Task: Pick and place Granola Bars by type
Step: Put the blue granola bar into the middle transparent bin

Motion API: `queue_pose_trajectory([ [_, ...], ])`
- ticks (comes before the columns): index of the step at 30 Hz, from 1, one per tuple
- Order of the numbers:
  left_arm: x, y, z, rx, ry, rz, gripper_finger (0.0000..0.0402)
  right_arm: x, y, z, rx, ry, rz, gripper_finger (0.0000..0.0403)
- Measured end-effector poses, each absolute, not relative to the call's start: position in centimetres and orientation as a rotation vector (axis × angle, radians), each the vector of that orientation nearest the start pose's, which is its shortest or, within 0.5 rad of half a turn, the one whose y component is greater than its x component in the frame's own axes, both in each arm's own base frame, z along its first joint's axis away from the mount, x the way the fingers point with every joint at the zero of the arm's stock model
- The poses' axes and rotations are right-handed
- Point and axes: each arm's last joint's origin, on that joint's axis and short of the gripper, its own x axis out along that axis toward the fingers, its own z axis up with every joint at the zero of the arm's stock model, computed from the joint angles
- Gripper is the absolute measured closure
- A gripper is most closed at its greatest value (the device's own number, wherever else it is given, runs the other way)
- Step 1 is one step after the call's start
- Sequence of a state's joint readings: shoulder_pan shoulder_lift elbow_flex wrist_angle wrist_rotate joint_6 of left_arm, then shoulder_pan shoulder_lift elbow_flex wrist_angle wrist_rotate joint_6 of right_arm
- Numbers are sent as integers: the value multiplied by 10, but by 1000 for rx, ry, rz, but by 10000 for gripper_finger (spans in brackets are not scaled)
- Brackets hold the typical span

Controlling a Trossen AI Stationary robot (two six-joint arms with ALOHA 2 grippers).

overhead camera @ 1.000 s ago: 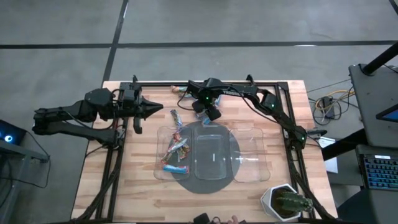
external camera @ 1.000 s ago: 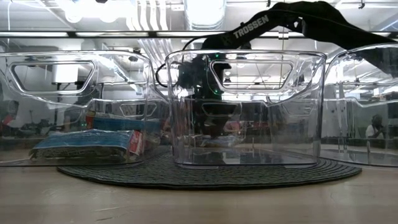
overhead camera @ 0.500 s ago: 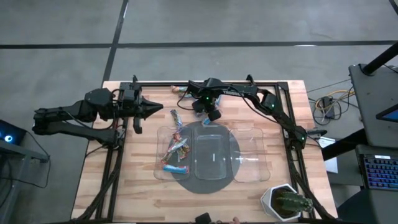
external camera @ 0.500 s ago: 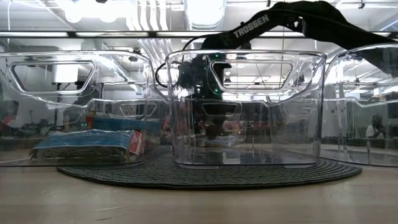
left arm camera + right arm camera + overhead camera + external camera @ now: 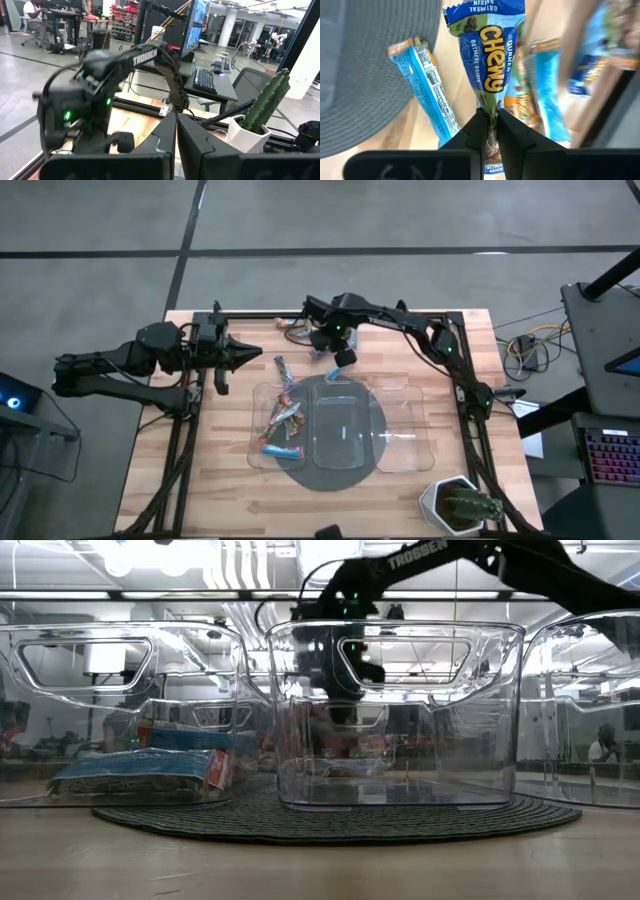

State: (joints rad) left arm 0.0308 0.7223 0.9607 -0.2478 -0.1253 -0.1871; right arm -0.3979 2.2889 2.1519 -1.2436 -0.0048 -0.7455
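Observation:
My right gripper (image 5: 343, 359) hangs over the far middle of the table, pointing down, shut on a blue Quaker Chewy bar (image 5: 487, 60). In the low view it shows behind the middle tray (image 5: 340, 705). Below it, more Granola Bars lie on the wood: a light-blue one (image 5: 427, 92) and several blurred ones (image 5: 545, 85). Loose bars also lie by the trays (image 5: 285, 370) and at the far edge (image 5: 293, 328). Several bars lie in the left clear tray (image 5: 262, 415). My left gripper (image 5: 237, 353) waits shut at the far left, pointing level. My right gripper pinches the blue bar between its two fingers near one end of the wrapper (image 5: 489, 106). The fingers come from above, pointing down. The bar lies across the fingertips, sticking out to the side, lifted clear of the table.
Three clear trays stand side by side on a dark round mat (image 5: 335, 472): left, middle (image 5: 340, 425) and right (image 5: 408, 425). A potted cactus (image 5: 458, 505) stands at the near right corner. A black frame (image 5: 470, 410) runs along the table's edges.
My right gripper has risen behind the middle tray from close to the table top. The left arm has kept still.

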Motion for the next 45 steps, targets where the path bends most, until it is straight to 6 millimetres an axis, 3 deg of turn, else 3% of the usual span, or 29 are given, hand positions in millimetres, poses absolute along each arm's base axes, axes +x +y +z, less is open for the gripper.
queue_pose_trajectory([
  [10,142,8,393,-186,-5,157,401,406,-145,312,-288,1223,139,375],
  [17,142,8,393,-186,-5,157,401,391,-97,359,-184,1086,147,375],
  [22,142,8,393,-185,-5,157,401,382,-57,377,-181,1057,189,375],
  [28,142,8,393,-185,-4,157,401,383,-20,379,-126,1061,212,375],
  [33,142,8,393,-185,-4,157,401,386,0,368,-48,1110,200,375],
  [45,142,8,393,-185,-4,157,401,385,9,332,81,1264,131,373],
])
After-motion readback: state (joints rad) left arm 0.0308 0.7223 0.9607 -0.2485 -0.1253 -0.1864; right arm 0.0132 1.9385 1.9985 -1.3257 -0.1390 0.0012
